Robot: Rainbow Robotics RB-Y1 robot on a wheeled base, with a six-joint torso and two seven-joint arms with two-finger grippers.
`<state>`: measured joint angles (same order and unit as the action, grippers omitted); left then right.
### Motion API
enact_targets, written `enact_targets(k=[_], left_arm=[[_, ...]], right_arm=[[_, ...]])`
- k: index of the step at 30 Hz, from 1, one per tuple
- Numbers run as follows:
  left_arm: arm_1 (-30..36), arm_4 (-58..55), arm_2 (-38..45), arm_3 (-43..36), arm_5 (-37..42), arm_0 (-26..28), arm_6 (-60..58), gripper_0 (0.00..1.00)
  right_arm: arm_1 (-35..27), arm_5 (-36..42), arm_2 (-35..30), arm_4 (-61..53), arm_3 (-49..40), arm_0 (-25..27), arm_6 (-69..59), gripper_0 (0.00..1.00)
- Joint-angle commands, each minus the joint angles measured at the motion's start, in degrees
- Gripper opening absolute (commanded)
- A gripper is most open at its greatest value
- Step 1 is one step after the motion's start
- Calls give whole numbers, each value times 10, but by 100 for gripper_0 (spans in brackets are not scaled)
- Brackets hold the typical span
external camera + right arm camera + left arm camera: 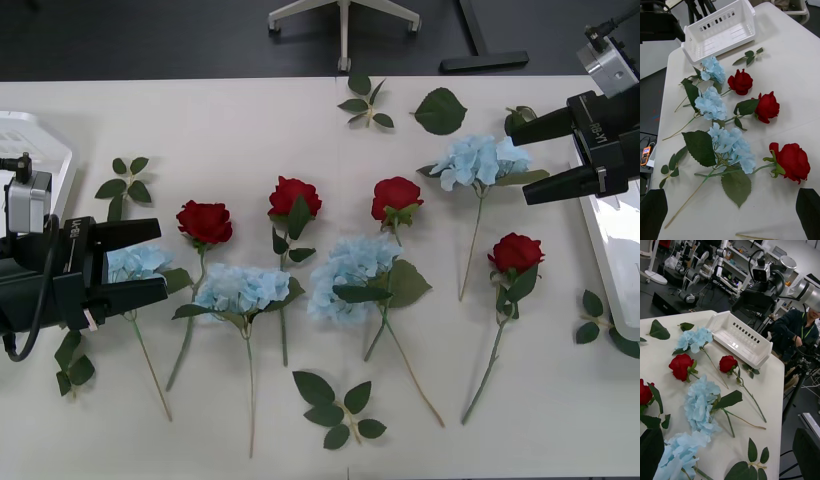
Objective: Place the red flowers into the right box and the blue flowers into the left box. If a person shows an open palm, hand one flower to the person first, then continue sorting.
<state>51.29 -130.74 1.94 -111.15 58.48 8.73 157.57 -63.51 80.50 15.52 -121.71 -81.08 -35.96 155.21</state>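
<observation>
Several red flowers (pixel 205 222) (pixel 767 107) (pixel 680 365) and several blue flowers (pixel 243 288) (pixel 710 103) (pixel 700 405) lie in a loose row across the white table. My left gripper (pixel 160 258) (pixel 730 450) is open at the table's left, its fingers either side of the leftmost blue flower (pixel 135 262) and partly covering it. My right gripper (pixel 520 165) (pixel 730 195) hangs open at the far right, beside the rightmost blue flower (pixel 478 158). The left box (pixel 30 140) (pixel 720 32) sits at the left edge and the right box (pixel 610 230) (pixel 739 339) at the right edge.
Loose green leaf sprigs (pixel 335 405) (pixel 365 103) (pixel 125 180) lie scattered on the table, and a single leaf (pixel 440 110) rests near the far edge. A chair base (pixel 345 15) stands on the floor beyond the table.
</observation>
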Motion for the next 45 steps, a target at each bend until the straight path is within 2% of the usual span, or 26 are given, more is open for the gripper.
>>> enact_targets(k=[1,7,12,13,18,20,24,30,39,45], left_arm=[[-3,-16,-17,-3,13,25,-26,100],[44,4,65,-51,20,39,-30,100],[50,96,163,-120,42,86,-255,100],[48,124,183,-133,52,99,-316,100],[43,237,221,-161,88,142,-506,100],[37,282,218,-165,96,159,-590,100],[33,377,190,-166,104,165,-705,100],[12,554,116,-166,101,159,-823,100],[-30,725,35,-157,101,120,-970,100],[-49,809,-12,-139,101,76,-1032,100]], right_arm=[[-21,1,8,2,-3,40,-2,100],[-39,-7,-4,27,-19,43,-2,100],[-41,25,-15,75,-37,45,-2,100],[-40,31,-15,89,-41,48,-24,100],[-38,33,-15,153,-78,71,-336,100],[-35,29,-15,187,-111,91,-493,100],[-28,0,-16,261,-172,130,-702,100],[14,-20,-18,376,-219,170,-878,100],[94,-36,-32,560,-244,222,-1011,100],[150,-47,-31,647,-247,243,-1025,100]])
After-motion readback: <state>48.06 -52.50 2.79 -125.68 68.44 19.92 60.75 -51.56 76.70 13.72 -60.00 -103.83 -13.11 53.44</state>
